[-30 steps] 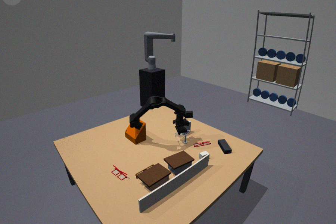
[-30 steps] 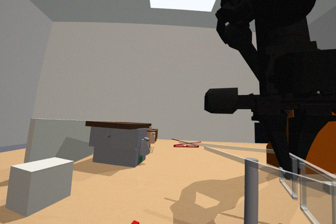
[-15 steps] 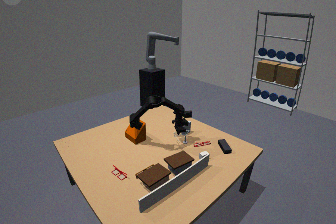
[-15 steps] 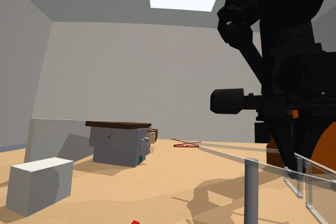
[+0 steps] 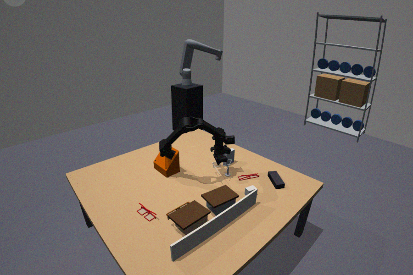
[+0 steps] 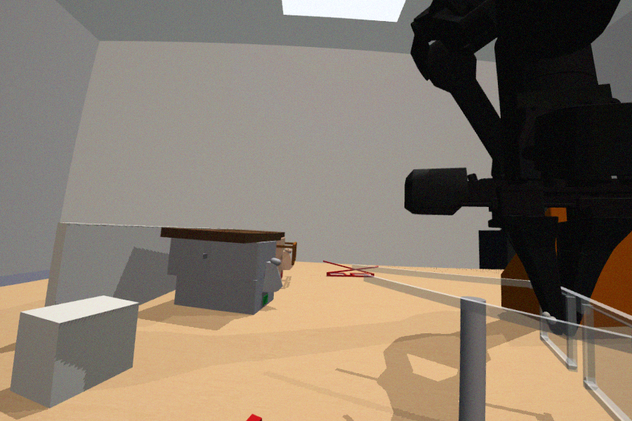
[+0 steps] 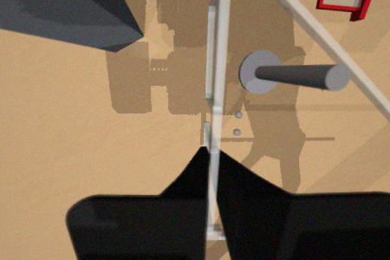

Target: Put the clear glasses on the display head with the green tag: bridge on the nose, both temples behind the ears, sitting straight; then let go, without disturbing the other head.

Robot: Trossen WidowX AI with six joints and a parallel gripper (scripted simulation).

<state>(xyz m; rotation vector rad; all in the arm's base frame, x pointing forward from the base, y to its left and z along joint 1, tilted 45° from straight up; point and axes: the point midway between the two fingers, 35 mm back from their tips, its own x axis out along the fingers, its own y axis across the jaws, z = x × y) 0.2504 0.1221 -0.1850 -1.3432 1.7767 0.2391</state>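
My gripper [image 5: 220,162] [image 6: 567,330] [image 7: 207,152] is shut on the front frame of the clear glasses [image 6: 423,293] [image 7: 222,45], near the bridge, and holds them above the table. Their temples are unfolded; in the wrist view one passes close to the top of a grey post; contact cannot be told. The grey display head [image 5: 220,206] [image 6: 214,276] with a brown slab top bears the green tag [image 6: 265,299] and wears no glasses. It stands well away from the gripper. The other head [image 5: 193,224] [image 6: 287,255] is beside it and wears brown glasses.
The grey post [image 5: 227,170] [image 6: 472,360] [image 7: 299,76] stands beside the held glasses, with a grey block [image 5: 231,156] [image 7: 56,28] near the gripper. Red glasses [image 5: 248,177] lie beyond the post. A pale panel [image 5: 213,228] [image 6: 109,257] runs behind the heads, near a white block [image 5: 250,190] [image 6: 91,344].
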